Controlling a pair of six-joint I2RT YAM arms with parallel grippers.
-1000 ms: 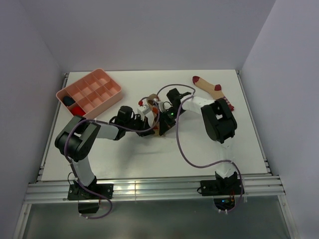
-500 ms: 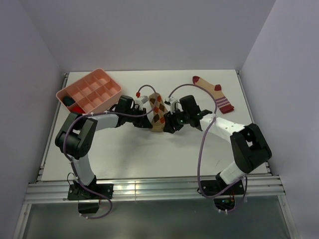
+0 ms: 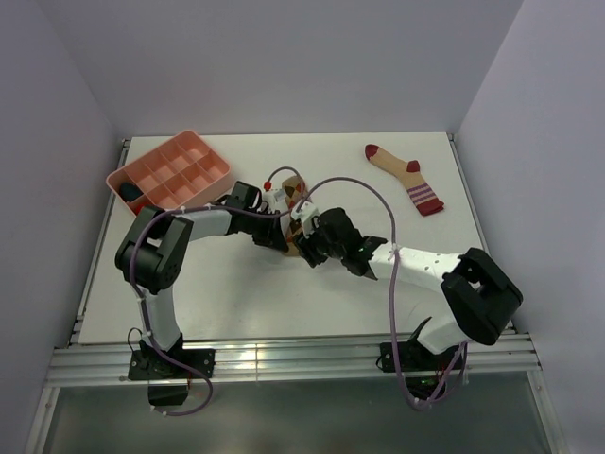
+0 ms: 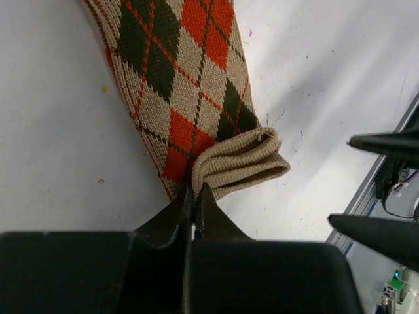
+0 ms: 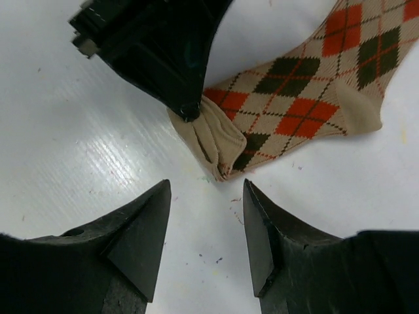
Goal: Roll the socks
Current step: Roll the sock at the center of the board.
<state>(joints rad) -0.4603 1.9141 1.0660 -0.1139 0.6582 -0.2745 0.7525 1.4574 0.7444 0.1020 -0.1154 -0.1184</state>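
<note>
The argyle sock (image 4: 183, 72) lies flat at the table's middle (image 3: 294, 192), its tan cuff (image 4: 239, 163) folded over into a small first roll. My left gripper (image 4: 194, 186) is shut on the edge of that folded cuff (image 5: 209, 140); from above it sits at the sock's near end (image 3: 282, 238). Just short of the cuff my right gripper (image 5: 206, 186) stands open, with only bare table between its fingers (image 3: 304, 248). The second sock (image 3: 406, 175), tan with a dark red toe and striped cuff, lies flat at the back right, away from both arms.
A pink compartment tray (image 3: 194, 151) stands at the back left, with a dark bundle (image 3: 128, 192) and a red bundle (image 3: 144, 204) in its near cells. The right arm lies low across the table from the near right (image 3: 425, 270).
My right gripper has opened and let go of the argyle sock. Its arm rose a little and turned beside the sock. The left gripper stays shut on the cuff.
</note>
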